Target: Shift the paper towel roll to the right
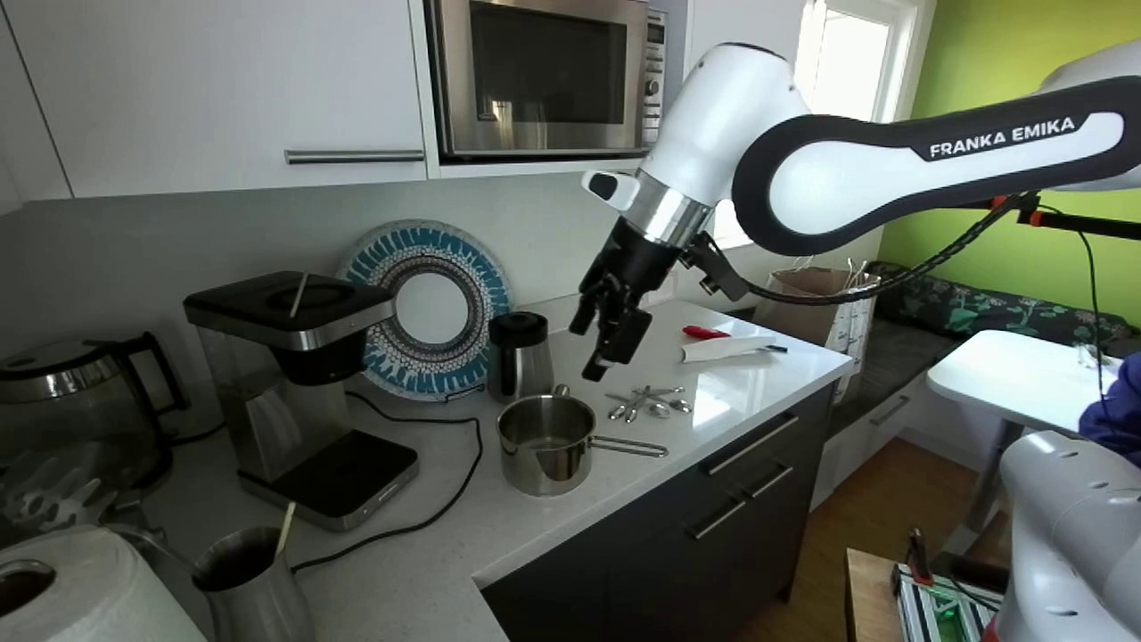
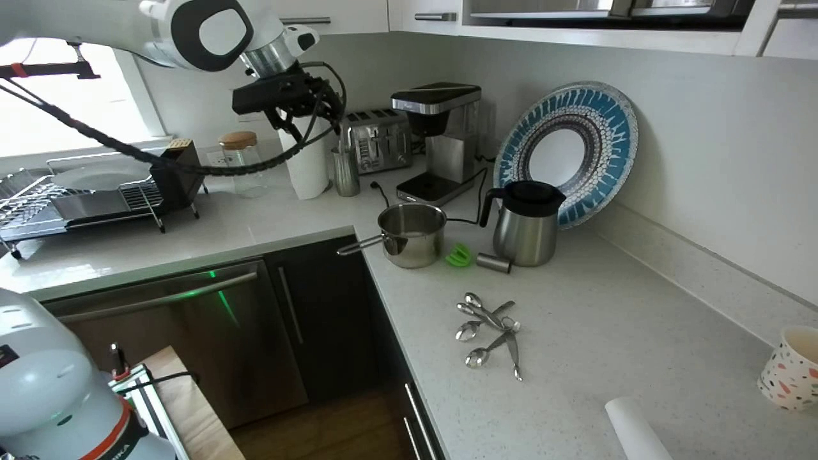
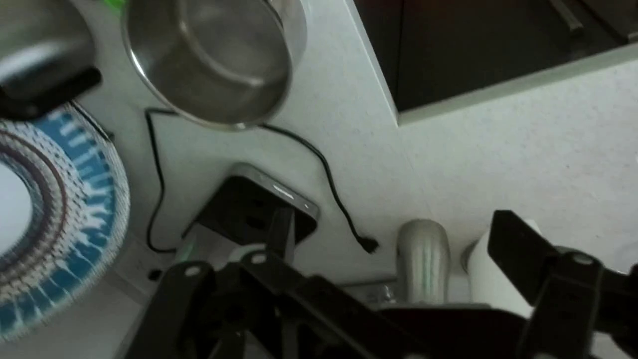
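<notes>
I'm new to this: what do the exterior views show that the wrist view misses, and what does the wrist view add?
Only the exterior views: the arm and spoons in both, plus a spotted cup in an exterior view.

Only the wrist view: no extra thing I can make out, just a close look past the open gripper.

Shared: pot, plate, paper roll, coffee maker and kettle.

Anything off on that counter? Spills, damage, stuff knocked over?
No spill or damage visible. But a black cord ends in a plug lying loose on the counter, so that end's unplugged; spoons lie crossed in an untidy jumble; and a small metal cylinder lies on its side beside the steel jug and might roll.
</notes>
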`<state>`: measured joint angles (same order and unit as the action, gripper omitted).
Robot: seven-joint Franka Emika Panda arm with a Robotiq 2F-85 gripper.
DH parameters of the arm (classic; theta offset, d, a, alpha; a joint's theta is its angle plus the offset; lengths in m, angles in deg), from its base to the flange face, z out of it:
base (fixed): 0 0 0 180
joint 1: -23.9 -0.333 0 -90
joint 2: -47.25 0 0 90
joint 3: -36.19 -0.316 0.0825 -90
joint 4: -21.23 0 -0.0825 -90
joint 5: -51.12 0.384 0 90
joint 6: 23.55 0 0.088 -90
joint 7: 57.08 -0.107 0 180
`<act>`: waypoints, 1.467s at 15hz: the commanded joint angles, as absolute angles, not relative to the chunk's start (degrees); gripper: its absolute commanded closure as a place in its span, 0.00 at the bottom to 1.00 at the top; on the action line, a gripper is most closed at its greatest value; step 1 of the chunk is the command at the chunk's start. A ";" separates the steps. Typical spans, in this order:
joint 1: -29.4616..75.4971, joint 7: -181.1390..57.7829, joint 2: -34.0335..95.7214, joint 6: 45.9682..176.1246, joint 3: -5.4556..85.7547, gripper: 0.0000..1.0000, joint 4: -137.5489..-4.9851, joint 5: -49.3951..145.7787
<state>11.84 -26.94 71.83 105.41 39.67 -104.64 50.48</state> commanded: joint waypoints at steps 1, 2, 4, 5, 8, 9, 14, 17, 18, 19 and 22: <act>7.02 -20.61 65.06 106.85 38.03 0.00 -94.93 56.17; 6.13 -17.37 63.92 107.83 38.39 0.00 -93.10 58.50; 8.50 -22.22 66.00 107.26 35.78 0.00 -95.74 55.71; 8.69 -22.32 65.82 107.26 35.60 0.00 -95.63 55.66; 8.83 -21.47 65.42 107.34 36.06 0.00 -95.72 56.56; 5.67 -13.37 61.56 112.91 38.50 0.00 -94.87 63.42; -0.22 7.43 46.53 120.77 41.07 0.00 -85.35 84.74; 4.24 13.97 40.02 115.97 32.42 0.00 -76.78 90.59; 4.89 15.14 38.56 114.21 30.71 0.00 -74.21 90.33; 5.49 15.23 37.01 112.31 28.42 0.00 -71.14 89.63; 7.38 12.71 37.74 114.41 25.00 0.00 -72.63 87.65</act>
